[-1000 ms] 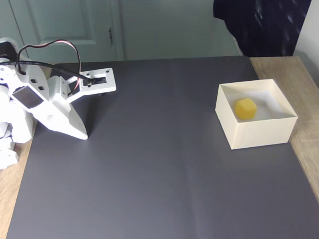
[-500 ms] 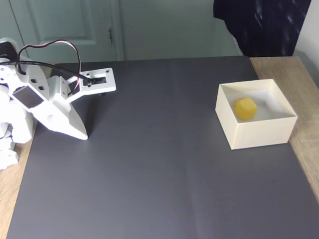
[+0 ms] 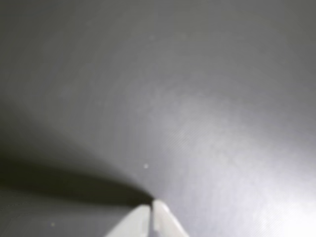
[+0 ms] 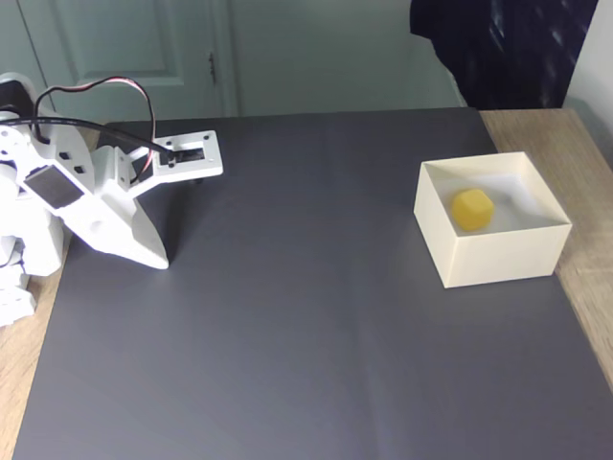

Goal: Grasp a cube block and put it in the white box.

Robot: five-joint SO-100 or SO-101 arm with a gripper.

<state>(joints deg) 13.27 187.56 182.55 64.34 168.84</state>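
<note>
A small yellow cube block (image 4: 472, 208) lies inside the white box (image 4: 498, 257) at the right side of the dark mat in the fixed view. Far to the left, my white gripper (image 4: 161, 261) points down with its tip on the mat, well away from the box. In the wrist view the two white fingertips (image 3: 160, 217) meet at the bottom edge, so my gripper (image 3: 151, 203) is shut with nothing in it, over bare grey mat.
The dark grey mat (image 4: 287, 316) covers most of the wooden table (image 4: 584, 287), which shows along the right and left edges. A pale door (image 4: 144, 57) and a dark cloth (image 4: 508, 48) stand behind the table.
</note>
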